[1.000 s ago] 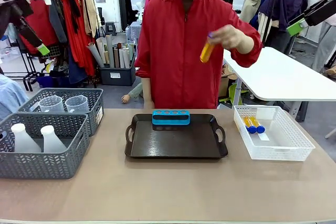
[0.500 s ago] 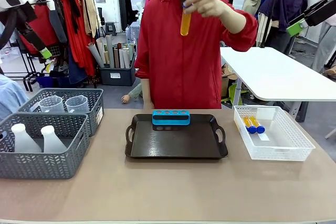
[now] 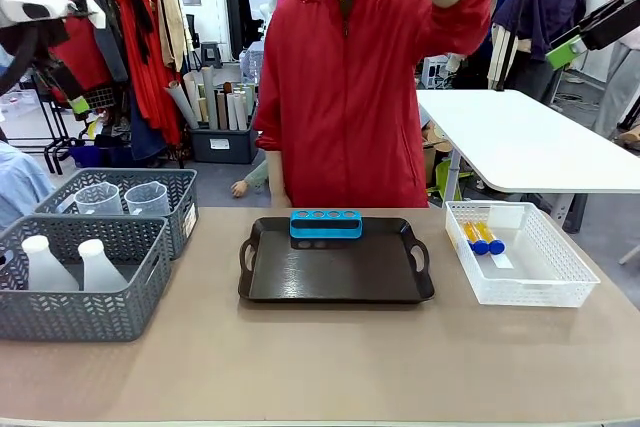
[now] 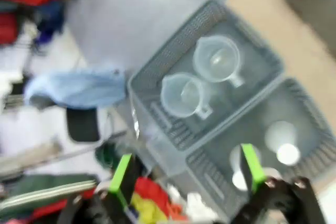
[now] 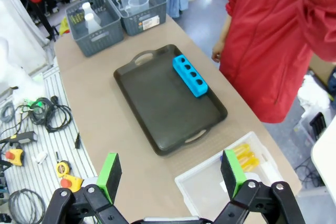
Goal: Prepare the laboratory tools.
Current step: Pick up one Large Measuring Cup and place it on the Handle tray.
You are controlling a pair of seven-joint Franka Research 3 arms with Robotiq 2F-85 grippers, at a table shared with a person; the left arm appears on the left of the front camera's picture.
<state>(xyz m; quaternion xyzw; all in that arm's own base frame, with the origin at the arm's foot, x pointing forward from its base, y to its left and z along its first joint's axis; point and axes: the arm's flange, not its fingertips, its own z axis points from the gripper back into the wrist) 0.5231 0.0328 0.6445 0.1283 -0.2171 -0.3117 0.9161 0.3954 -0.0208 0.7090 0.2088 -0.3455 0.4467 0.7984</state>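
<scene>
Left wrist view: your left gripper point(image 4: 186, 169) gapes empty; descend off-centre and you'll clip the basket wall point(image 4: 168, 43).

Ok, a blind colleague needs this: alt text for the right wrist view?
A black tray with a blue tube rack lies on a tan table, seen from above past the open right gripper. A white basket of orange tubes sits near the gripper, two grey baskets farther off, a person in red alongside.
</scene>
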